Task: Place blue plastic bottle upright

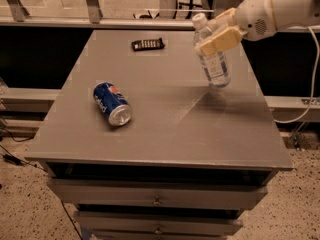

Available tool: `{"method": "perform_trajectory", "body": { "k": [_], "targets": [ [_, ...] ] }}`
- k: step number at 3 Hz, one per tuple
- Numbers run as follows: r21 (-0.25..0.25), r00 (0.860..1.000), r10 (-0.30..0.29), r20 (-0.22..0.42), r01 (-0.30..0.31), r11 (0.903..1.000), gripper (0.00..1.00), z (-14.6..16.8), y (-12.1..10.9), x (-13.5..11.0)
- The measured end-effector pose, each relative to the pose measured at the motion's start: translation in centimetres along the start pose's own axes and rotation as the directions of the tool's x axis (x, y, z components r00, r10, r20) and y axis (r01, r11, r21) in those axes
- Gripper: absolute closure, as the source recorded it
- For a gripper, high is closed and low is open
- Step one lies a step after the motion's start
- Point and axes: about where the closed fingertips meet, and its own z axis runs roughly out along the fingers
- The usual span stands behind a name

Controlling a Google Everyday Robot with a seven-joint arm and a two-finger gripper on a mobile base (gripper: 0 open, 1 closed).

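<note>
The blue plastic bottle [214, 60] is clear with a white cap and a white label. It hangs nearly upright, leaning slightly left at the top, above the right part of the grey table [160, 129]. My gripper [218, 32] comes in from the upper right and is shut on the bottle's upper part, just below the cap. The bottle's base is close to the tabletop; I cannot tell whether it touches.
A dark-blue Pepsi can [112, 103] lies on its side on the left of the table. A black remote-like object [148, 44] lies near the back edge. Drawers sit below the table's front edge. A cable [310, 99] runs at the right.
</note>
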Motion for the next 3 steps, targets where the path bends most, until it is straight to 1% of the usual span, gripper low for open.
{"method": "perform_trajectory", "body": {
  "k": [1,2,3],
  "targets": [
    [-0.067,0.968,0.080,0.238,-0.066,0.9956,1.00,-1.0,1.0,-2.0],
    [-0.113,0.914,0.140,0.381,-0.104,0.9881,1.00,-2.2,1.6,-3.1],
    [-0.140,0.875,0.184,0.447,-0.135,0.9809,1.00,-2.7,2.2,-2.7]
  ]
}}
